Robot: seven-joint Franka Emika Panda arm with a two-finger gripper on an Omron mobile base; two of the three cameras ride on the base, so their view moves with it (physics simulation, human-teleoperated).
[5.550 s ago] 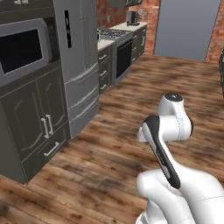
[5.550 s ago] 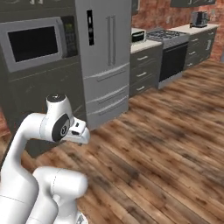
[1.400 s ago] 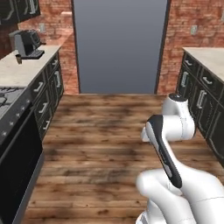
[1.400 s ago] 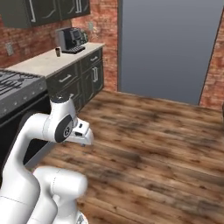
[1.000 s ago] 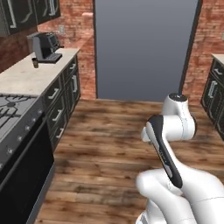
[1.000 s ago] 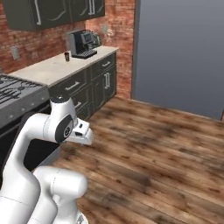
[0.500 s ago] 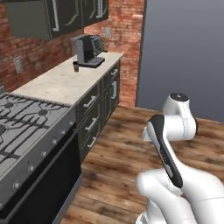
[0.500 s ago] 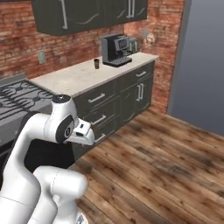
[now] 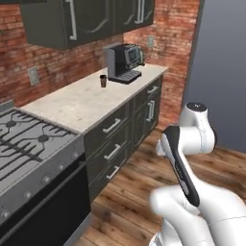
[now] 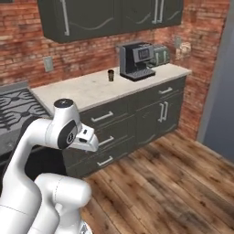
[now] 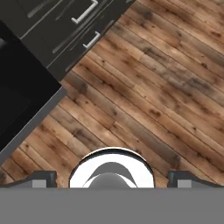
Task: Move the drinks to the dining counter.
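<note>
One of the drinks, a short dark brown cup point(image 9: 103, 80) point(image 10: 110, 75), stands on the beige countertop point(image 9: 91, 98) point(image 10: 91, 89) just left of a black coffee machine point(image 9: 125, 62) point(image 10: 137, 60). My arm is folded close to the base, well short of that counter. The hand points down at the wooden floor point(image 11: 153, 87). My gripper point(image 11: 112, 180) is open, its two dark fingertips point(image 11: 43, 178) far apart with nothing between them. The dining counter is out of view.
Dark drawers and cabinets point(image 9: 120, 134) point(image 10: 132, 119) run under the countertop, with a gas stove point(image 9: 24, 139) point(image 10: 13, 107) at its left end. Dark wall cabinets point(image 10: 109, 16) hang on the brick wall. A grey panel point(image 9: 221, 72) closes the right side. Wooden floor point(image 10: 173, 183) lies open ahead.
The base has turned, so the whole picture has shifted: the counter with the coffee machine and cup now sits larger and more central. The arm keeps its folded pose and the gripper stays open.
</note>
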